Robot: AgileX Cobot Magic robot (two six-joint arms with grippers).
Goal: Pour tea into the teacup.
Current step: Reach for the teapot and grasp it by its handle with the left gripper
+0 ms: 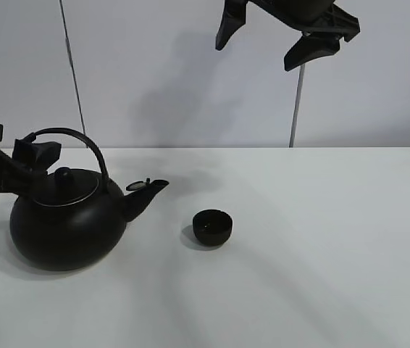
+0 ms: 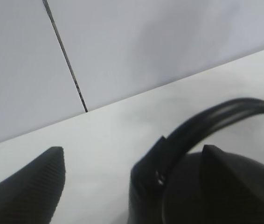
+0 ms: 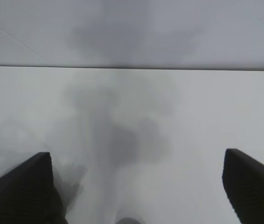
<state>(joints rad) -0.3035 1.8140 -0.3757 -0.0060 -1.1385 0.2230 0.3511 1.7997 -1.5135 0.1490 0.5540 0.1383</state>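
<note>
The small black teacup (image 1: 212, 227) stands upright on the white table, right of the kettle's spout (image 1: 147, 193). The big black kettle (image 1: 67, 226) sits at the left with its arched handle (image 1: 71, 135) upright. My left gripper (image 1: 30, 158) is open beside the handle's left end. In the left wrist view the left gripper (image 2: 132, 161) has one fingertip (image 2: 34, 186) over bare table, and the handle (image 2: 216, 119) rises between the fingers, not clamped. My right gripper (image 1: 266, 42) hangs open high above the table, behind the teacup, holding nothing. The right wrist view shows the right gripper (image 3: 139, 186) over bare table.
A white table (image 1: 321, 239) meets a pale back wall (image 1: 161, 80) carrying a thin dark cable (image 1: 73, 72) and a grey vertical rod (image 1: 296, 109). Shadows of the arms fall across the tabletop.
</note>
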